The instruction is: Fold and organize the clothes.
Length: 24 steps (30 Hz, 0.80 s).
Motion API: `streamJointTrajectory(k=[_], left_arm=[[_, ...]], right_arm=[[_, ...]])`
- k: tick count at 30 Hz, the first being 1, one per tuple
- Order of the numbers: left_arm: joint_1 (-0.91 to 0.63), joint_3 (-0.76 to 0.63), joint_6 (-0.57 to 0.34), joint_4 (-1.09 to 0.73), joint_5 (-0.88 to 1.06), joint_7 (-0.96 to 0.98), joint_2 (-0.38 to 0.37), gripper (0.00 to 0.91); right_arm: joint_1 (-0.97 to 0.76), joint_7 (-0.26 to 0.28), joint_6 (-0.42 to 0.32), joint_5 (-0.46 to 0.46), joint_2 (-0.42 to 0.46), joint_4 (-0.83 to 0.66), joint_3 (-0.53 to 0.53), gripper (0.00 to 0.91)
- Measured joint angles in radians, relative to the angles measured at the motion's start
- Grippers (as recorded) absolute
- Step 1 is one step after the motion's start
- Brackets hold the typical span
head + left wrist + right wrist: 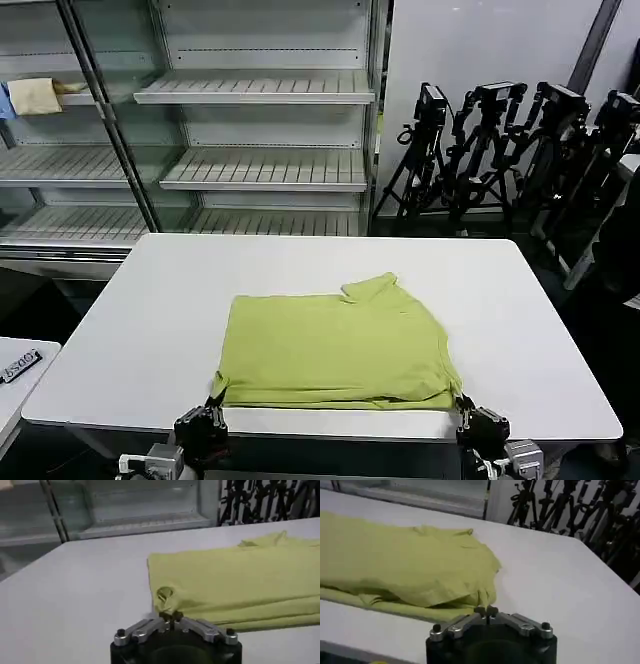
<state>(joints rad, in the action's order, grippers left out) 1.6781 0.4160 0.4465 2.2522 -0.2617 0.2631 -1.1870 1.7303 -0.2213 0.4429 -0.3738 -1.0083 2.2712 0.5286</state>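
The clothes, a lime yellow-green T-shirt (335,345), lie folded into a wide flat rectangle near the front of the white table (150,320), with a sleeve sticking out at the far edge. My left gripper (213,404) is at the shirt's front left corner, shut on a pinch of fabric (164,595). My right gripper (464,405) is at the front right corner, shut on the cloth there (482,599). In the left wrist view the fingertips of my left gripper (170,615) meet at the hem of the shirt (240,575). In the right wrist view my right gripper (486,611) grips the shirt (405,565) likewise.
Grey shelving (260,170) stands behind the table, with a pale yellow cloth (35,95) on a shelf at upper left. Black tripods (500,140) crowd the back right. A small white side surface (15,375) sits at the front left. Bare tabletop surrounds the shirt.
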Motion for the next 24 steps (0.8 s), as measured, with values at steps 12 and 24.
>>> streamJointTrajectory(k=[12, 24], left_arm=[[0.000, 0.053, 0.020, 0.048, -0.030, 0.001, 0.027, 0.907], [-0.108, 0.074, 0.064, 0.018, -0.155, 0.036, 0.095, 0.907]], right_arm=[[-0.023, -0.017, 0.015, -0.014, 0.026, 0.038, 0.043, 0.907], [-0.214, -0.083, 0.078, -0.113, 0.049, -0.004, -0.008, 0.907]])
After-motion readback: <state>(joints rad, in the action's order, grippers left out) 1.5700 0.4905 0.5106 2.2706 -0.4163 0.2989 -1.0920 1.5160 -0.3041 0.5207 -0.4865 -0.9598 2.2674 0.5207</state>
